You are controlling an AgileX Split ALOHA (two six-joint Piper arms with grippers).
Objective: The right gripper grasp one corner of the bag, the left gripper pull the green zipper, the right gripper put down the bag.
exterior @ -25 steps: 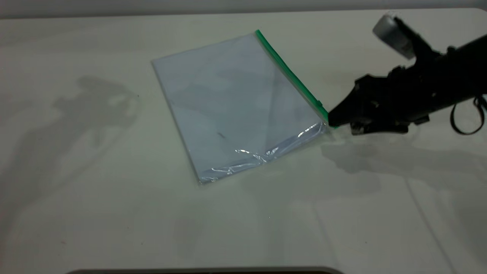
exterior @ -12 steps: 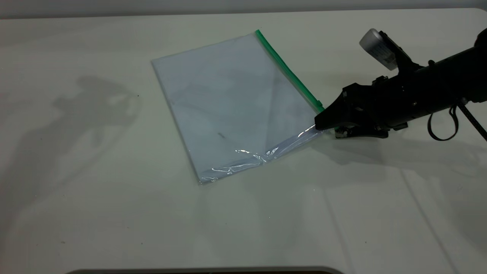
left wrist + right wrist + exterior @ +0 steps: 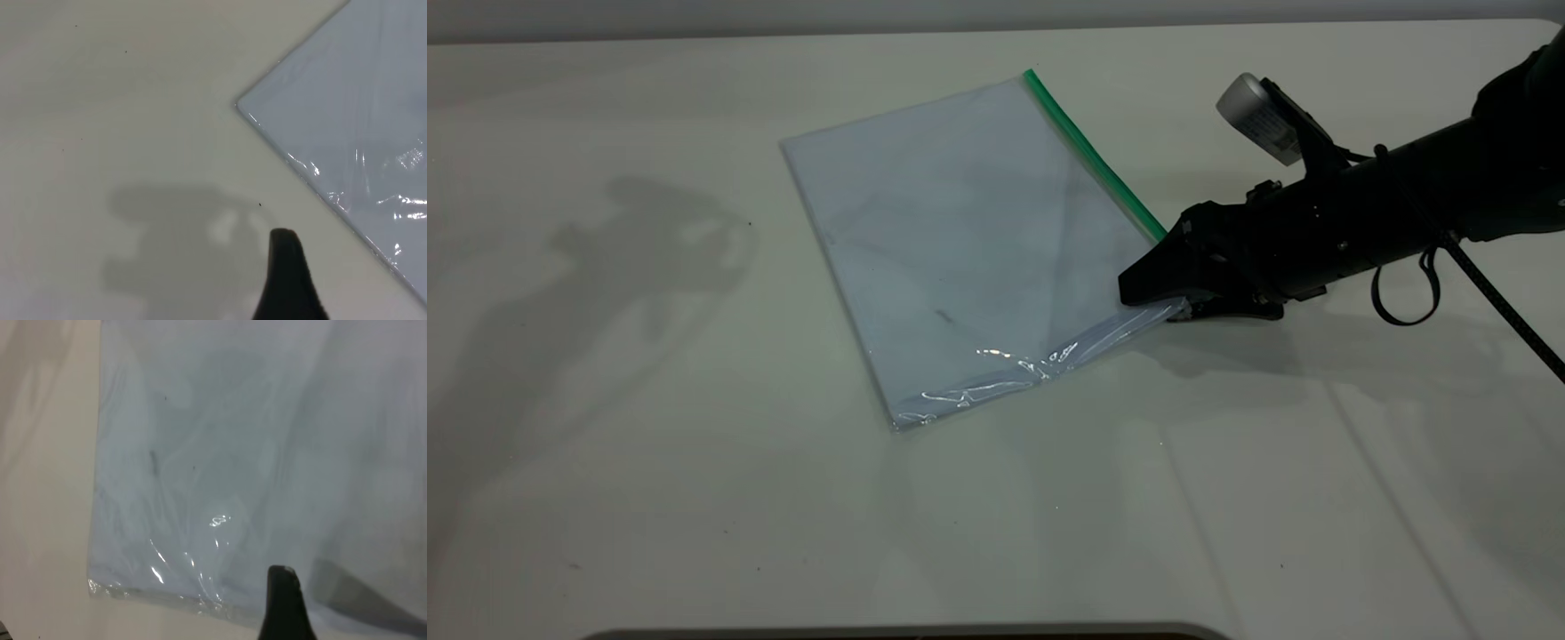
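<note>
One tapered matte-black right end effector (image 3: 1149, 295) overlaps glossy, wrinkled bag (image 3: 960, 240).

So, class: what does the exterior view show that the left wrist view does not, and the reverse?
Only the exterior view shows the green zipper and the right gripper at the bag's near zipper-end corner. Only the left wrist view shows a left gripper fingertip above bare table. Both show the bag lying flat.
</note>
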